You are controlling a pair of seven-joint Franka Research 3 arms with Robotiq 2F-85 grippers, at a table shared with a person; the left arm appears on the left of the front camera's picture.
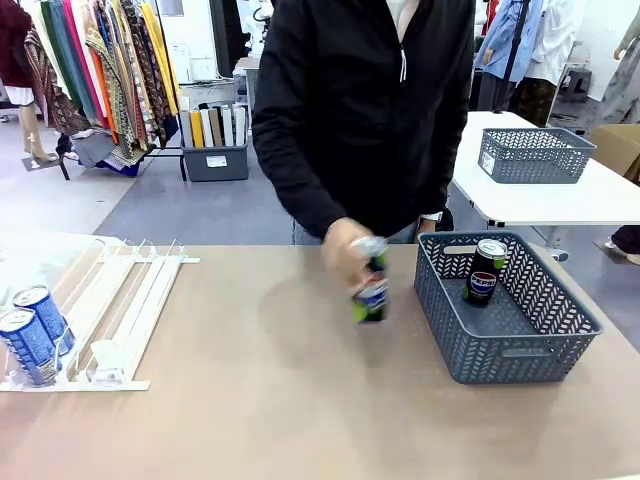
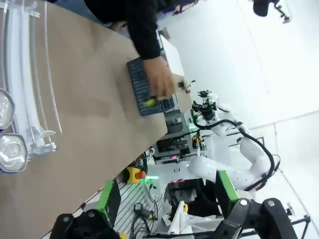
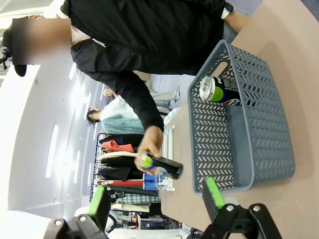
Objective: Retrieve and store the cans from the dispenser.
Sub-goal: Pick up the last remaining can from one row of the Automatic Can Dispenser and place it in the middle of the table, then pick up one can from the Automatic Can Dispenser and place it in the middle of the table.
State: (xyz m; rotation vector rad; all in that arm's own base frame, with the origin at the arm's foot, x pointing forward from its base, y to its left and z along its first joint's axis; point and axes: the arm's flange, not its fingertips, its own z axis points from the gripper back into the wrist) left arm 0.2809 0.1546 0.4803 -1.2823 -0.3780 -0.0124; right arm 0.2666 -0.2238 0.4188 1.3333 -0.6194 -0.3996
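**Q:** Front view: where do the cans sit?

**A:** I read two blue cans (image 1: 30, 335) upright at the low front end of the dispenser (image 1: 120, 300), on the left part of the table (image 1: 280, 400). The person's hand (image 1: 348, 250) is wrapped around the top of the held can (image 1: 372, 290). That can is black and motion-blurred, over bare table between the dispenser and the grey-blue basket (image 1: 500, 355), nearer the basket. The stored can (image 1: 486, 272), black with a round logo, stands upright in the far half of the basket. A second basket (image 1: 535, 155) rests on a white table behind.

**Q:** Left wrist view: what does it add?

**A:** It gives me the left gripper (image 2: 167, 178), its green pads (image 2: 108, 199) spread wide with nothing between them. The dispenser's rails and two silver can tops lie along the frame's left edge, well apart from the fingers. Far across the table, the person's hand is a blur in front of the basket. I cannot tell the can's label from here.

**Q:** Right wrist view?

**A:** It gives me the right gripper (image 3: 157, 183), jaws apart and empty, near the basket's closest wall. From here I can look down into the basket and see the stored can's silver top and green band. The hand grips the held can just outside the basket wall, with clothes racks behind it.
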